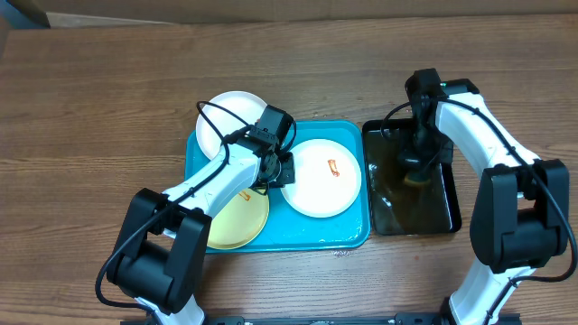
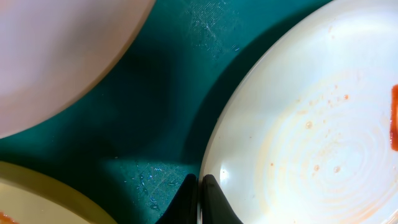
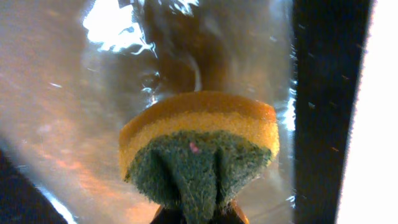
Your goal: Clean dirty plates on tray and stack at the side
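The turquoise tray (image 1: pixel 348 236) holds three plates. A white plate (image 1: pixel 321 177) with a red smear lies at its right. A second white plate (image 1: pixel 230 122) lies at the back left and a pale yellow-green plate (image 1: pixel 239 219) at the front left. My left gripper (image 1: pixel 282 171) is shut on the left rim of the right white plate (image 2: pixel 311 124), one finger on each side of the rim (image 2: pixel 200 193). My right gripper (image 1: pixel 415 171) is shut on a yellow and green sponge (image 3: pixel 199 137) and holds it over the water in the black tray (image 1: pixel 442 217).
The black tray stands right beside the turquoise tray and holds brownish water (image 3: pixel 74 93). In the left wrist view the second white plate (image 2: pixel 62 50) and the yellow-green plate (image 2: pixel 25 199) lie close to the held rim, with the tray floor (image 2: pixel 168 93) between them.
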Robot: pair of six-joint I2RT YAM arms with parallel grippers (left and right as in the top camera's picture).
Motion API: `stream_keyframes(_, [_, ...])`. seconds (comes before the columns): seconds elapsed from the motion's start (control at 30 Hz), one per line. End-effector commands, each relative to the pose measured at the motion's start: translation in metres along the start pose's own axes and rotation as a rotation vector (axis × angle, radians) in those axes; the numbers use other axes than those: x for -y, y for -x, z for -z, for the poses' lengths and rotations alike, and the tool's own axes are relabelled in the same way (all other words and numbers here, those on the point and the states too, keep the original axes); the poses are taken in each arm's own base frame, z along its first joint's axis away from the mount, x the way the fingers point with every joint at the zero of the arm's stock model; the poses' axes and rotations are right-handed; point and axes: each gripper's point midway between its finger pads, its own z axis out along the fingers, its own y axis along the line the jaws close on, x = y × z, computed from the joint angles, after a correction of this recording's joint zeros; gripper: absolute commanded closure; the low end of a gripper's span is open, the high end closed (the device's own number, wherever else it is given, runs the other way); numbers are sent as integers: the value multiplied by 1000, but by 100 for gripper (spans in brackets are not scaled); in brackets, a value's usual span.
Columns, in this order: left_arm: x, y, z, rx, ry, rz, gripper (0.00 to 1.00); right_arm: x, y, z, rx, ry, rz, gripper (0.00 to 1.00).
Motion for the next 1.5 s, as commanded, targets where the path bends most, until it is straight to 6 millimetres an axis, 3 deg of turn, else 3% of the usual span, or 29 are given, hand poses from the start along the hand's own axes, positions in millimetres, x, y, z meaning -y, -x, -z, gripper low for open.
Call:
stream_keyframes(0.0, [-6,-7,-7,-16,29,3,96,9,12,9,54,-55,-22,96])
stream_keyframes(0.17, [-5,-6,-7,-13,27,3,96,-7,5,16,24,12,2,96])
stream_keyframes(0.3, [-5,-6,-7,-13,28,2,96,-21,8,49,57,57,42,96])
stream_keyframes(0.43, [-5,-6,-7,-13,28,2,96,-54,3,87,110,169,111,96])
stream_keyframes(0.57, [-5,-6,-7,-13,28,2,96,-86,-7,98,151,189,237,96])
stream_keyframes(0.73, [-5,-6,-7,-13,28,2,96,-128,-20,93,197,201,352,96])
stream_keyframes(0.83, [-5,-6,-7,-13,28,2,96,-142,-19,90,257,158,395,96])
stream_keyframes(1.13, [-5,-6,-7,-13,28,1,96,-159,-16,76,354,80,446,96])
stream_keyframes(1.47, [-5,-7,-7,-14,27,2,96,-164,-11,31,353,56,445,96])
